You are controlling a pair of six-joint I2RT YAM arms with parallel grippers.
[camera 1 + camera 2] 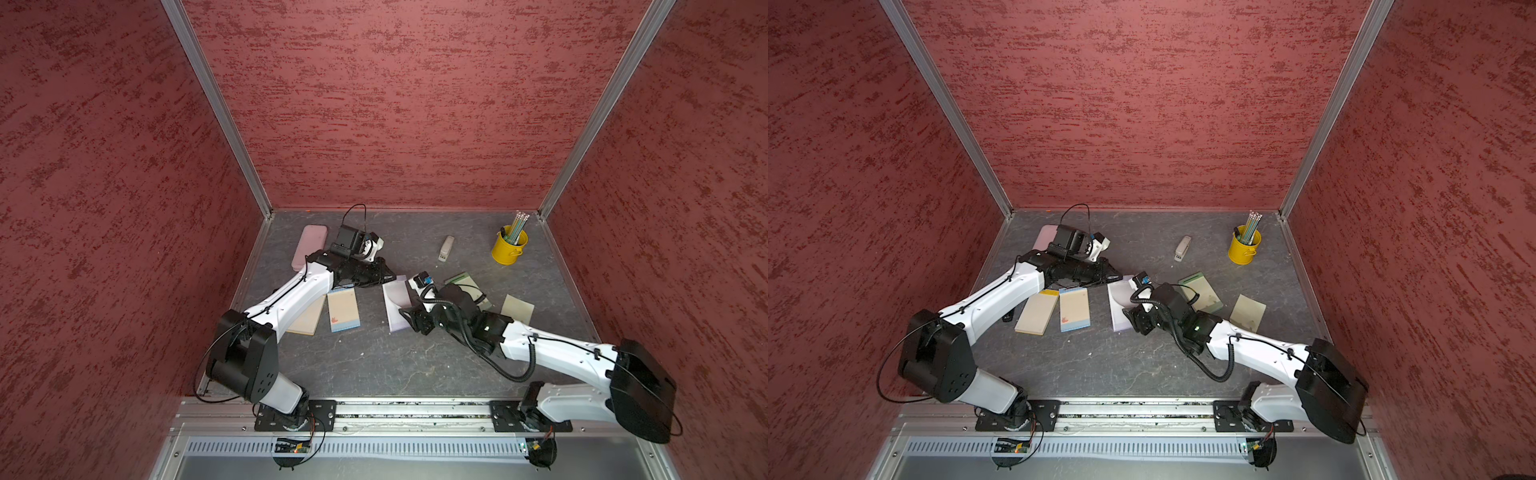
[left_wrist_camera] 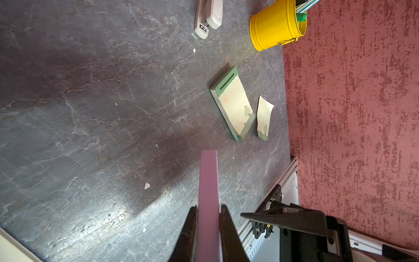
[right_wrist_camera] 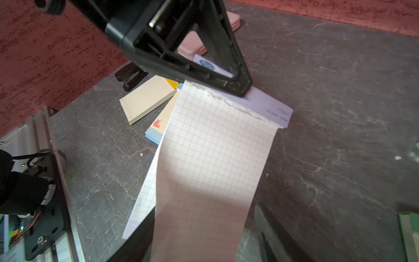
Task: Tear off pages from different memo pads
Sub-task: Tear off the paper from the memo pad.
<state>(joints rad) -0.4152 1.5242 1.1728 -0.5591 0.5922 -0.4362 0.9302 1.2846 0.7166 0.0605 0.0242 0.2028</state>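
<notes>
Seeing pencils (image 1: 518, 226) in the yellow bucket (image 1: 508, 249). My left gripper (image 2: 208, 207) pinches the lilac pad (image 3: 269, 106); the right gripper (image 3: 205, 206) gapes around its page (image 3: 215, 140).

The place is a robotics lab test cell dressed as a desk. It is a booth of red textured walls (image 1: 395, 104) joined by aluminium corner posts (image 1: 216, 108), with a dark stone-patterned tabletop (image 1: 395, 361). Two white-and-black arms (image 1: 291, 299) are bolted to an aluminium rail (image 1: 415, 409) above a slotted cable duct (image 1: 395, 448). Office props lie about: memo pads (image 1: 343, 309), a stapler (image 1: 446, 248) and a yellow pencil bucket (image 1: 508, 248).
</notes>
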